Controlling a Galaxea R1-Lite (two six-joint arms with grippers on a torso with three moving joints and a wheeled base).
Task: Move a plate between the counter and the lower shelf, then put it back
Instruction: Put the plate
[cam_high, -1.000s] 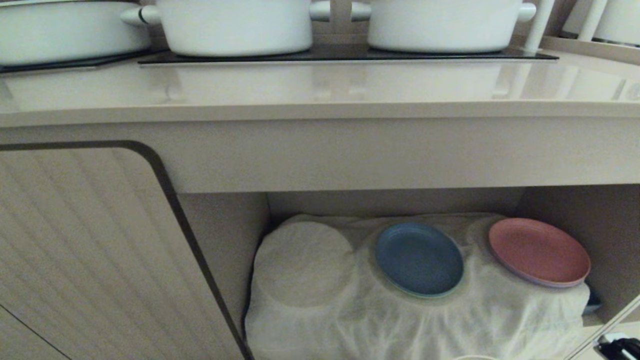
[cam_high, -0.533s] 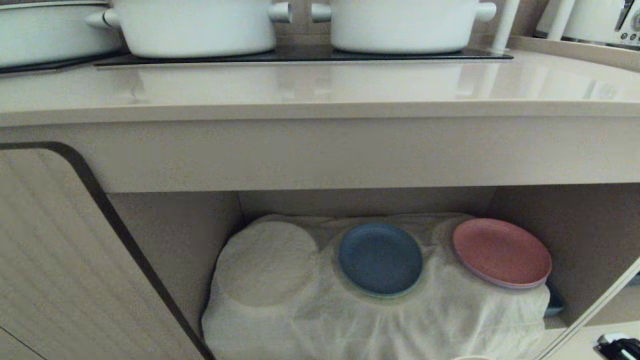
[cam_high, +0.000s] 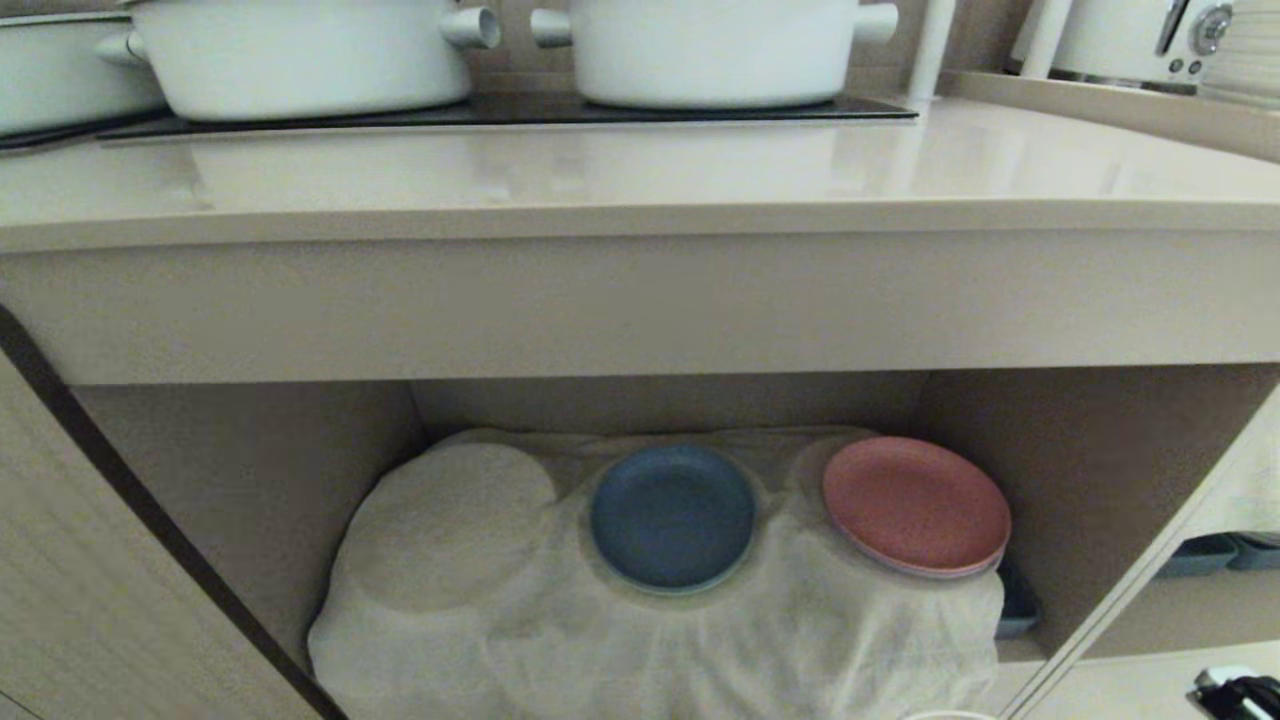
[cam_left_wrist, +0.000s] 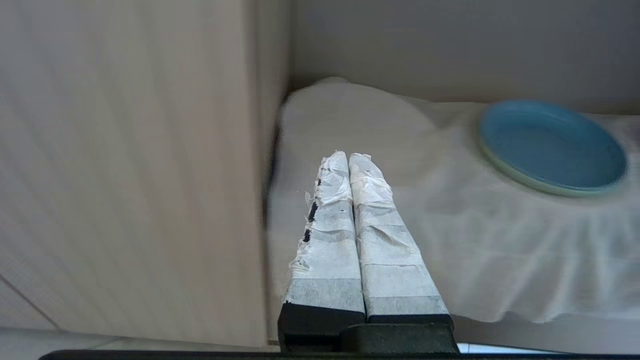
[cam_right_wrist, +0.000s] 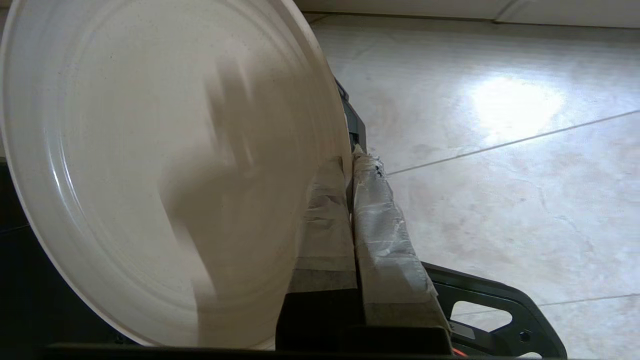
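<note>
Plate (cam_right_wrist: 150, 175) pinched in right gripper (cam_right_wrist: 352, 160) as before — camera farther right.

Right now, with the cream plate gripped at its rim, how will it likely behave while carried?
The plate looks stiff, keeping its shape while the right gripper pinches only its rim. That edge-only hold may let it pivot or slip. It seems light.

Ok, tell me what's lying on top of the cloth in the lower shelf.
On the cloth sit a blue plate and a pink plate. A round bulge beside the blue one hides something underneath; what it is cannot be seen.
</note>
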